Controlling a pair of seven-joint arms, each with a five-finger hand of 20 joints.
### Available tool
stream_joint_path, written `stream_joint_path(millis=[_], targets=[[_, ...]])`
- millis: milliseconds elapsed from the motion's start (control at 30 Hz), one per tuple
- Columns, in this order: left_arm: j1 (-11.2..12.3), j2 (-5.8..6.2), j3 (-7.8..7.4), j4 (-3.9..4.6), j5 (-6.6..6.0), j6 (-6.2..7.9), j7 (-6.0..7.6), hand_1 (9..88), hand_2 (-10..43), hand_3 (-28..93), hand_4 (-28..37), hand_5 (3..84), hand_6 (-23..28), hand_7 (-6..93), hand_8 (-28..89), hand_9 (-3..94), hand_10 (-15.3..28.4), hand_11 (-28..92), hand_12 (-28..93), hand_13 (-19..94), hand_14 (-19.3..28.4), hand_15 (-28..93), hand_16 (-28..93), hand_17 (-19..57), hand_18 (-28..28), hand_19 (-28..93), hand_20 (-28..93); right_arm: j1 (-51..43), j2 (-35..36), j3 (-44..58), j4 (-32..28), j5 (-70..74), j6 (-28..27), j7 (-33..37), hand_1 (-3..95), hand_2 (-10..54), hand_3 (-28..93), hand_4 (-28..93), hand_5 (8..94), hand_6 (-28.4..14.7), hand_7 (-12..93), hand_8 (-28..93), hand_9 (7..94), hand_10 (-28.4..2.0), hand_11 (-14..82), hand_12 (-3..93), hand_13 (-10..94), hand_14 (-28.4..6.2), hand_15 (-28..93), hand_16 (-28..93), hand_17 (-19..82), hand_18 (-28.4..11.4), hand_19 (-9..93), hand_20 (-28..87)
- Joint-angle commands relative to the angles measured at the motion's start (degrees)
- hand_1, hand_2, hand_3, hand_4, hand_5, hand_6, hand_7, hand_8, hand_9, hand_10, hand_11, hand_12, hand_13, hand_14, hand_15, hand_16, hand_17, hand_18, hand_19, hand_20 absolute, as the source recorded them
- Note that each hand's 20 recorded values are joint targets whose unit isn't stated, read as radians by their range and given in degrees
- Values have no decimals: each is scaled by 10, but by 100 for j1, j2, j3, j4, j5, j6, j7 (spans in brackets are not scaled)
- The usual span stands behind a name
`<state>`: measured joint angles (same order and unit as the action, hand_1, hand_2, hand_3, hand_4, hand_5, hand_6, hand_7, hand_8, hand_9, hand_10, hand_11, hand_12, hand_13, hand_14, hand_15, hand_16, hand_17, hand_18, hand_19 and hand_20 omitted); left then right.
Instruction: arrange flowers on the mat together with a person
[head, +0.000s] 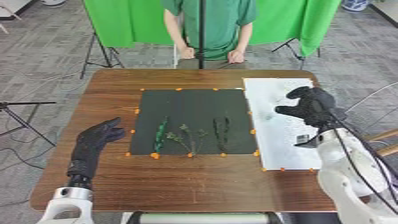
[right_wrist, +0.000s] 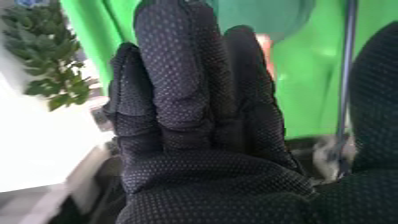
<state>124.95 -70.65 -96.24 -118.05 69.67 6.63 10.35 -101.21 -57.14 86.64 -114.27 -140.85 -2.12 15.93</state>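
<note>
Above the white sheet (head: 280, 150) at the table's right is my right hand (head: 313, 107), fingers apart and nothing held. In the right wrist view the same hand (right_wrist: 200, 115) has straight fingers, with the thumb standing off to one side. My left hand (head: 87, 150), relaxed and empty, is left of the black mat (head: 187, 105). Three stems lie lengthwise on the mat's near half: a green leafy one (head: 161, 135) at left, a thin branching sprig (head: 190, 139) in the middle, and a dark narrow one (head: 221, 134) at right.
Small orange markers edge the mat and the sheet. A small grey tag is on my right wrist. Brown wooden table (head: 195, 182) surrounds both. Beyond my right hand, the wrist view has a leafy green plant (right_wrist: 44, 55) and a green curtain (right_wrist: 306, 95).
</note>
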Motion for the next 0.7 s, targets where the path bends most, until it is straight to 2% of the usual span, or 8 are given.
stream_joint_path(millis=[33,433,467,700], targets=[[93,-34,6,5,19,-21,-62,268,58,671,-233,513,46,115,-59,532,154,204,149,461,185,223,-12,124,121,112,181,839,138,-587,640,-121,-421,19,303,-95,607,-277,589,5,146,-90,736,-162,198,247,784,-99,466,309,406,-223,784,475],[120,-29,14,-12,20,-30,-46,268,58,671,-232,515,46,115,-58,532,154,204,150,460,185,224,-12,124,121,111,181,1490,158,-1509,1414,-512,-913,62,314,-95,624,-267,588,8,150,-89,749,-157,193,243,796,-91,478,318,416,-224,802,475],[84,-19,22,11,16,-50,-42,268,58,671,-232,515,46,115,-59,532,154,204,150,460,185,224,-12,124,121,112,181,1482,179,-1529,1416,-554,-977,116,317,-95,628,-265,588,9,151,-89,750,-156,193,243,797,-90,478,319,416,-224,803,475],[117,-2,-18,-7,0,-25,-65,268,57,671,-232,515,47,114,-58,532,154,204,150,460,185,223,-12,124,121,111,181,1362,316,-1562,1409,-743,-1246,239,332,-95,639,-261,595,17,159,-95,754,-155,198,245,800,-87,488,326,417,-225,810,477]])
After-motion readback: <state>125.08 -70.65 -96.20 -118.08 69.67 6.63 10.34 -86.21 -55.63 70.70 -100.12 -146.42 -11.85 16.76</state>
